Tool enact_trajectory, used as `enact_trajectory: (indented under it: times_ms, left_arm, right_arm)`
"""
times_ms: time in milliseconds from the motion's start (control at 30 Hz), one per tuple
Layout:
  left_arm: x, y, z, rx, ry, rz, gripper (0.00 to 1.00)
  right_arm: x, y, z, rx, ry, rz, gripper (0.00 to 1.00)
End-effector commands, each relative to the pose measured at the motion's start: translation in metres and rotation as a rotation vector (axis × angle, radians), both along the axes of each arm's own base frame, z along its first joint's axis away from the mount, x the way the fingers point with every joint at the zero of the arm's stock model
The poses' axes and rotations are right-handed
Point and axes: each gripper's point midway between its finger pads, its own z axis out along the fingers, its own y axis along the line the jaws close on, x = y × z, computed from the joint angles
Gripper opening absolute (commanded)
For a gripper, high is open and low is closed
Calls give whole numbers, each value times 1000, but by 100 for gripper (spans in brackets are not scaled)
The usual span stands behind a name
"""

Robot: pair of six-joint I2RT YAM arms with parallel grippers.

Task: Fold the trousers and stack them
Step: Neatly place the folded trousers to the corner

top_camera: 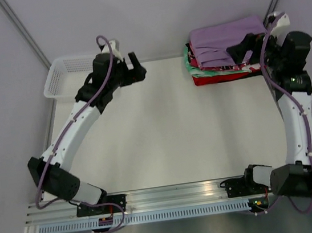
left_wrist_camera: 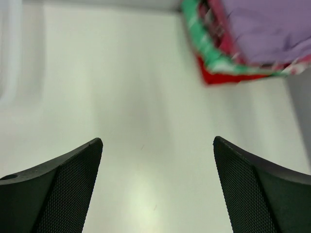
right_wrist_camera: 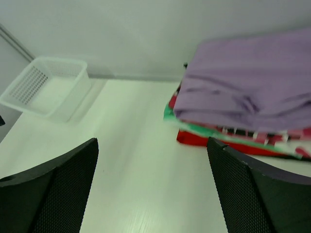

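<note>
A: Well, the lilac trousers (top_camera: 223,38) lie folded atop the pile (top_camera: 211,78) at the table's (top_camera: 176,137) far right, a red patterned garment (right_wrist_camera: 252,133) just beneath.

B: Left gripper (left_wrist_camera: 158,141) and right gripper (right_wrist_camera: 151,143) gape wide, empty; the right one, close by, could snag that top fold pulling away.

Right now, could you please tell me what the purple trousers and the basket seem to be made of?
Purple trousers: soft matte cloth, going by its creases and drooping edge. Basket: likely white, slightly translucent plastic, given its rigid slotted walls.
</note>
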Motion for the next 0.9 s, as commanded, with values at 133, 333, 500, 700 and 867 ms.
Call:
enact_trajectory:
  times_ms: [133,333,500,700,867]
  left_arm:
    - [-115,49,-82,109,144,-123,100]
    - [-149,65,-117,80,170,-110,100]
    - [-164,73,-131,82,166,-108,100]
    - [-165,81,-123,71,83,-78,100]
    - [-168,94,-118,113,44,-51,100]
  right_arm:
    - [-62,17,-67,163,57,-25,98]
    - [-92,29,-127,264,166,-27,98]
    - [-98,47,-148,295,219,28,98]
    - [-101,117,-133,198,248,259,98]
    - [-113,129,-128,144,200,304,98]
